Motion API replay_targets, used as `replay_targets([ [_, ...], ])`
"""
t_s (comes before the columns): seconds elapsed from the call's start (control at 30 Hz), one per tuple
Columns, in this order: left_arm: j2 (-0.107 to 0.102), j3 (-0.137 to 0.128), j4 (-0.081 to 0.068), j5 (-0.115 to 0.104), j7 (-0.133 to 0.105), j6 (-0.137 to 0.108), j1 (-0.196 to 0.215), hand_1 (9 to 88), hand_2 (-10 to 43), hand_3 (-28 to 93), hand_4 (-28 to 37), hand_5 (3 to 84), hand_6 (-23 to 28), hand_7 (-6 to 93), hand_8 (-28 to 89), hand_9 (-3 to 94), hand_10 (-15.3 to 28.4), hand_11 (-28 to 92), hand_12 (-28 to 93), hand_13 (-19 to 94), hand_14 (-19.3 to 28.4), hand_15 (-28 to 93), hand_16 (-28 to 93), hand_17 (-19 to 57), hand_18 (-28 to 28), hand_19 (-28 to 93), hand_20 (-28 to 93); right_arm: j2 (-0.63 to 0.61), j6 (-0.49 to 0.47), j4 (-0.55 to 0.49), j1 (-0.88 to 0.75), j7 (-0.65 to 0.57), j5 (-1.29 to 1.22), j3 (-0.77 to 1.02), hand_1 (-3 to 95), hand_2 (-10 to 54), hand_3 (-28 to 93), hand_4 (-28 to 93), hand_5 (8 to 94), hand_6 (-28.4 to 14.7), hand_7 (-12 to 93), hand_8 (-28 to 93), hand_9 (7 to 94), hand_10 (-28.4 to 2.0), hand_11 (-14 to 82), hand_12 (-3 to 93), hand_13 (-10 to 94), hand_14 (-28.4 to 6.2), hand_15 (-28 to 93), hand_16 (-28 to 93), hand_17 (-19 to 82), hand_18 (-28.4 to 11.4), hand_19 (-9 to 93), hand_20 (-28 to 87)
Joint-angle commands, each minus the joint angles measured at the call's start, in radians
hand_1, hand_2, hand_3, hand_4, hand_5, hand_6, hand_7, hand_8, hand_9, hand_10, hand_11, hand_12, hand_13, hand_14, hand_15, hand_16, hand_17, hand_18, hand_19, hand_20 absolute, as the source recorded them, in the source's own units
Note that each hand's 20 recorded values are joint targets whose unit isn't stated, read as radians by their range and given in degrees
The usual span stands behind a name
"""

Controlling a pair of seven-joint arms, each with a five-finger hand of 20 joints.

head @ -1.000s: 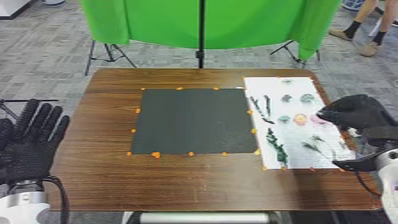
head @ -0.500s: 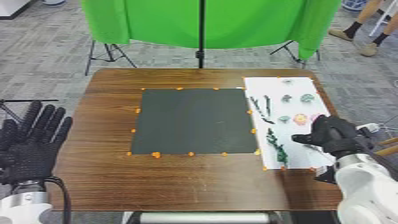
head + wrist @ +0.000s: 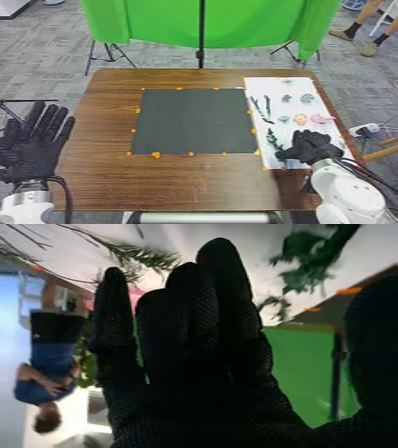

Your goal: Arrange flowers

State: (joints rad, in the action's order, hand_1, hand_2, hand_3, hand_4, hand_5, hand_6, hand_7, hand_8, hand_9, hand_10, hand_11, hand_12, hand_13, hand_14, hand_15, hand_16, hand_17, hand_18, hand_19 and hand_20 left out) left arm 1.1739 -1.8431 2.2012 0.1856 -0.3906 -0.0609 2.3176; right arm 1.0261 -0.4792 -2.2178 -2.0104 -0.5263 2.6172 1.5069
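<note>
"Which way is the leafy stem (image 3: pixel 273 141) lying from the fingers?"

"Just to their left. It's resting on the white sheet (image 3: pixel 265 83), along the side facing the dark mat (image 3: pixel 191 120), and its long axis is running from the far side towards the near edge. The right hand (image 3: pixel 310 145) is sitting much nearer, over the sheet's near part"

"And how is that hand posing?"

"It's coming in from the near right corner and pointing forward and leftwards, palm hidden from the head view. In the wrist view its fingers are curling towards the palm, most of them bunching close, one sitting apart, with the thumb keeping well clear. I'm seeing nothing pinched between them"

"So is it aiming for that stem?"

"Probably, though a fine needle-leaved sprig (image 3: pixel 142 255) is also lying near the fingertips, so I'm not swearing to it. For the stem, the thumb and fingers are needing to straddle that long axis and close across it, or the leaves are likely slipping sideways"

"What about the left hand (image 3: pixel 31 145)?"

"It's waiting beyond the table's left side, fingers straight and slightly spreading, well apart from the stem"
</note>
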Motion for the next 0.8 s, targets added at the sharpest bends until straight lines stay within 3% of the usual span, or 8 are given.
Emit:
replay_targets([
  [0.03, 0.004, 0.009, -0.007, 0.001, 0.004, -0.006, 0.015, 28.1, 10.2, 77, -28.3, 45.5, 8.8, 7.6, -9, 40.9, 15.1, 15, 7, 31, 14.6, 24, -7, -6.5, 14.1, 36, 10, 0.032, -0.037, 0.032, 0.013, 0.047, 0.062, -0.05, 23.4, -9.5, 72, -28, 70.5, -5.4, 36, -12, 62.0, -20.8, 59.7, 36.1, 56, -18.8, 82, 29, 25, -26.3, 76, 23],
  [0.23, 0.001, 0.009, -0.012, 0.0, 0.003, 0.002, 0.01, 28.1, 10.2, 77, -28.3, 45.4, 8.8, 7.5, -9, 40.8, 15.1, 15, 7, 31, 14.8, 25, -7, -6.5, 14.1, 36, 10, 0.041, -0.06, 0.031, 0.028, 0.0, -0.03, -0.071, 30.4, -9.5, 77, -26, 75.3, -4.0, 37, -11, 66.1, -19.8, 59.1, 36.6, 61, -18.1, 81, 30, 27, -26.3, 77, 24],
  [0.37, 0.0, 0.009, -0.012, -0.001, 0.002, -0.003, 0.009, 28.1, 10.1, 77, -28.3, 45.4, 8.8, 7.5, -9, 40.7, 15.1, 15, 7, 30, 15.2, 25, -7, -6.4, 14.0, 35, 10, 0.044, -0.064, 0.031, 0.03, -0.01, -0.051, -0.075, 39.5, -9.5, 78, -24, 77.4, -4.7, 33, 11, 69.0, -19.1, 57.4, 35.8, 63, -17.3, 79, 30, 28, -26.1, 77, 23],
  [0.63, 0.0, 0.007, -0.009, -0.002, -0.002, -0.001, 0.016, 28.1, 10.1, 77, -28.3, 45.3, 8.7, 7.5, -9, 40.5, 15.0, 15, 7, 30, 15.4, 26, -7, -6.5, 14.0, 35, 10, 0.044, -0.013, 0.025, 0.027, -0.055, -0.092, -0.09, 48.3, -9.5, 80, -20, 80.4, -3.4, 33, 14, 74.8, -16.3, 45.3, 49.7, 67, -15.8, 78, 30, 31, -25.9, 78, 22],
  [0.8, -0.002, 0.006, -0.009, -0.001, -0.003, -0.005, 0.018, 28.0, 10.0, 77, -28.3, 45.3, 8.7, 7.5, -9, 40.5, 15.1, 15, 7, 30, 15.4, 26, -7, -6.5, 14.0, 35, 11, 0.039, 0.103, -0.012, 0.047, -0.164, -0.207, -0.119, 48.6, -9.5, 81, -19, 81.7, -2.9, 33, 15, 76.8, -15.8, 44.4, 50.8, 69, -15.8, 77, 31, 32, -26.2, 79, 22],
])
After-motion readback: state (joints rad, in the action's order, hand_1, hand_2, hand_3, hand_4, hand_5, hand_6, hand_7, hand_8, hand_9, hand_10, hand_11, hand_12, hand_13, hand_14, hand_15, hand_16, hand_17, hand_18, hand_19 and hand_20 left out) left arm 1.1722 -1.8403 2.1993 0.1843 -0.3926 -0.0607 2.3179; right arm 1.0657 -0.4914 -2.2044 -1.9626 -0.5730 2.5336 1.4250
